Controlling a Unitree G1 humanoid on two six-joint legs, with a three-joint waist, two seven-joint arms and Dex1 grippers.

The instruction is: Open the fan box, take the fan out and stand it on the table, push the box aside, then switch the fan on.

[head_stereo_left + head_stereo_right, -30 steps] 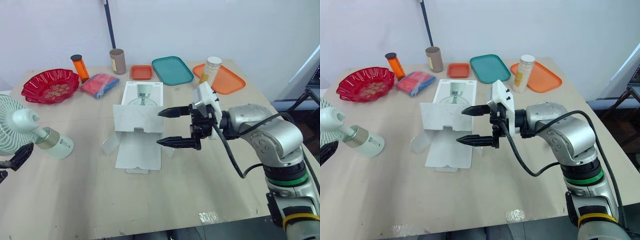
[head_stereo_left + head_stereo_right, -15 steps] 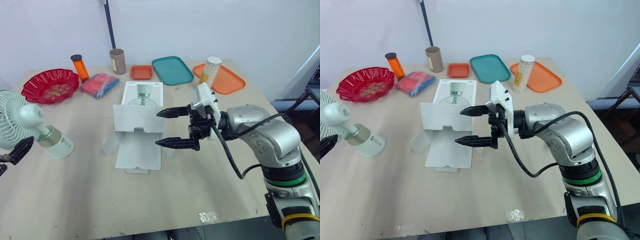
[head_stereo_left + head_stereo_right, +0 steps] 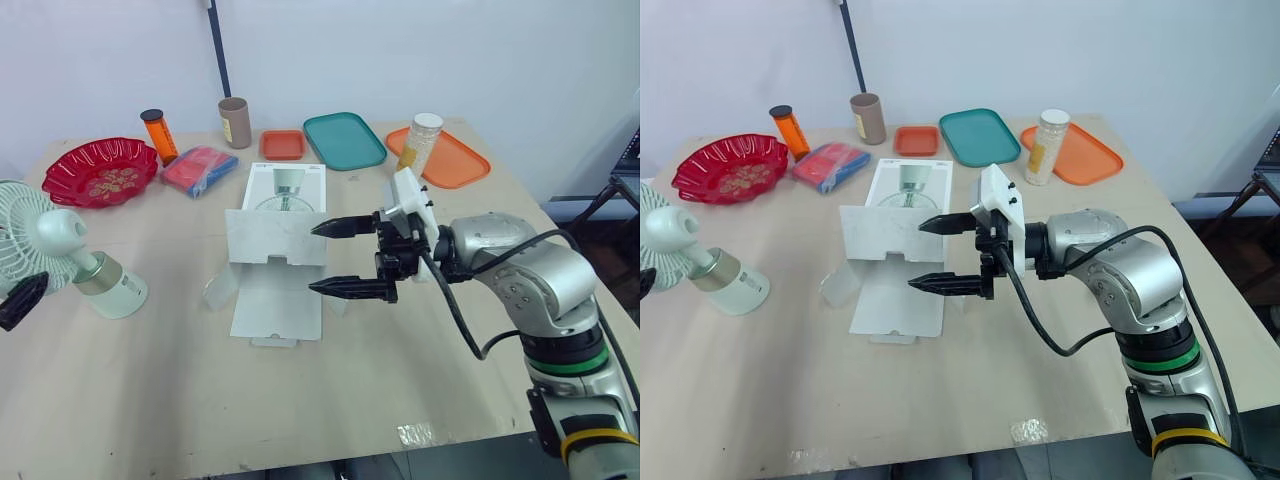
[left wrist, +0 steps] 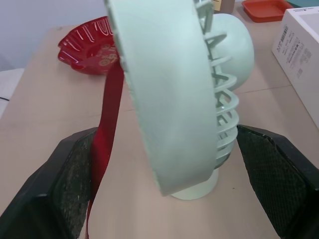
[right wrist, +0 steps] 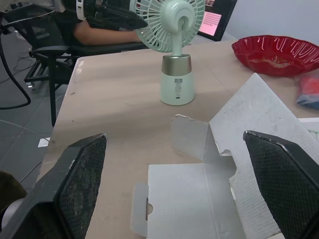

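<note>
Though not switched on yet, already out and standing upright on its round foot (image 3: 118, 293): the fan (image 3: 62, 262), near the left edge of the desk (image 3: 300, 400). Right by it, the left gripper (image 4: 164, 144), with fingers (image 4: 75, 184) spread wide on both sides of the fan's head and grasping nothing. Low over the fan box (image 3: 285, 195), the right gripper (image 3: 316, 258), fingers far apart too, one above the other, holding nothing. Cannot tell if touching the box.

In the middle of the desk, the fan box, lying flat with its flaps (image 3: 276, 238) open toward the robot. Most likely empty now. So, by the look of it, at the push-the-box-aside step.

Next: bring the right gripper against the side of the box and slide it away. Keep clear of the fan, and of the teal tray (image 3: 345, 140) and orange tray (image 3: 460, 160) behind. After that, find the fan's switch and press it. Cannot see the switch from here.

As for writing: a drawing of a fan on the box top. Rows of small dark print (image 4: 298, 55) on the side of the box, too small to read. A printed patch (image 5: 178, 87) on the fan's foot, not readable either. Labels on the jar (image 3: 422, 140) and the brown tube (image 3: 235, 122), but no words to make out.
</note>
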